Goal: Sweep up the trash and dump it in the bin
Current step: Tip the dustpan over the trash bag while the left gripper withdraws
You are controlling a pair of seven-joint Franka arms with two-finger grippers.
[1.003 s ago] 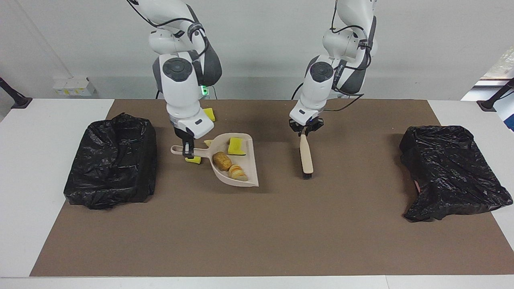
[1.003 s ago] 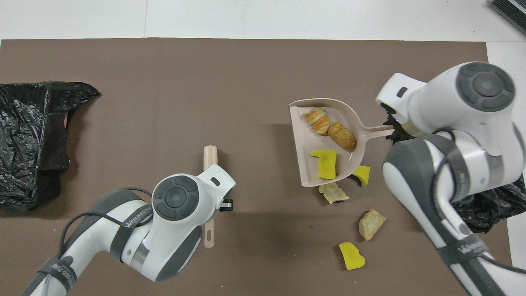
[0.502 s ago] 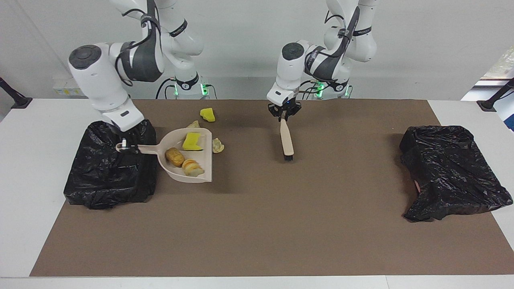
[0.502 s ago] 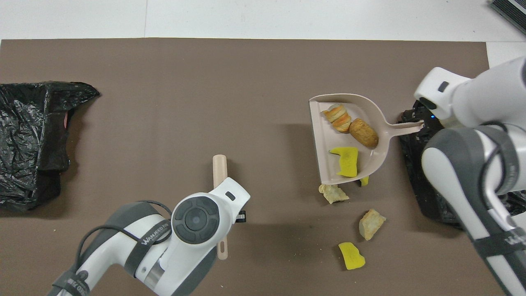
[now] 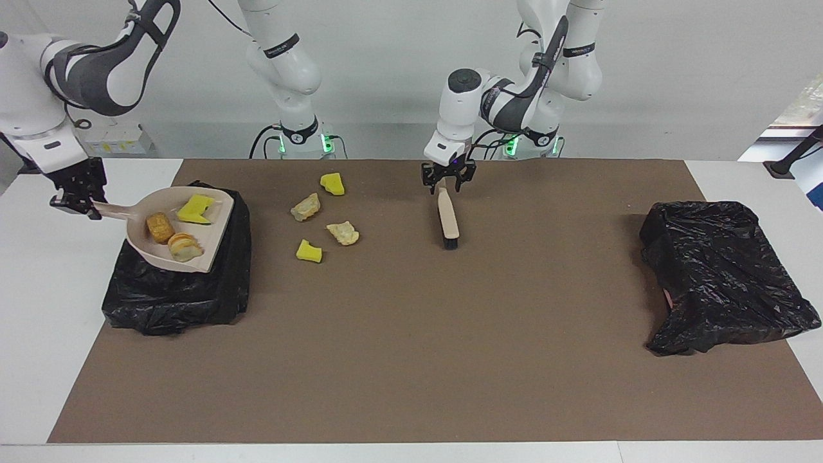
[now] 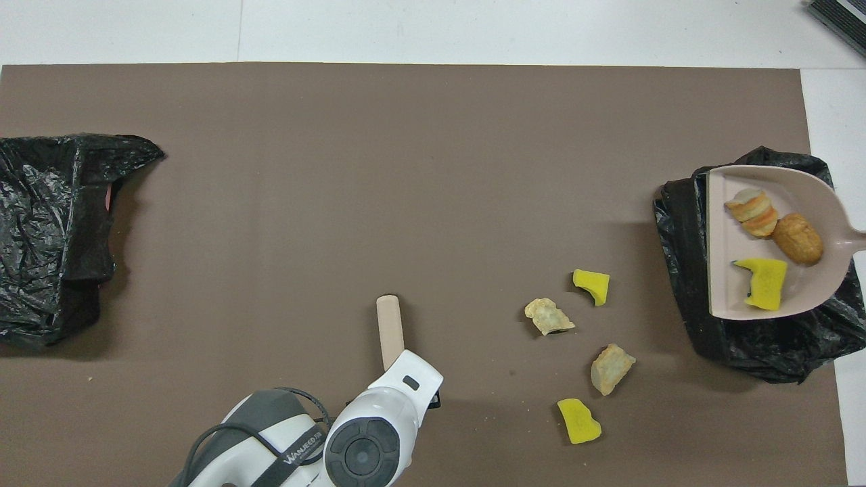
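Observation:
A beige dustpan (image 5: 193, 247) (image 6: 720, 270) hangs over the black-lined bin (image 5: 177, 289) (image 6: 683, 270) at the right arm's end of the mat. My right gripper (image 5: 77, 202) is shut on its handle. In the pan lie three pieces of trash: a yellow sponge chunk (image 6: 764, 283), a brown lump (image 6: 798, 238) and a striped orange one (image 6: 751, 211). Several more pieces lie on the mat beside the bin: yellow (image 5: 308, 251) (image 6: 592, 285), beige (image 5: 343, 233) (image 6: 548, 316), tan (image 5: 305, 207) (image 6: 612, 367), yellow (image 5: 332, 183) (image 6: 578, 421). The brush (image 5: 447, 218) (image 6: 390, 331) lies on the mat, its handle end between the spread fingers of my left gripper (image 5: 448, 183).
A second crumpled black bag (image 5: 723, 276) (image 6: 54, 237) sits at the left arm's end of the brown mat (image 5: 411, 360). White table (image 5: 38, 321) borders the mat at both ends.
My right arm has carried the loaded dustpan off the mat to over the bin, uncovering a yellow piece. The left gripper drew the brush toward the robots and its fingers parted.

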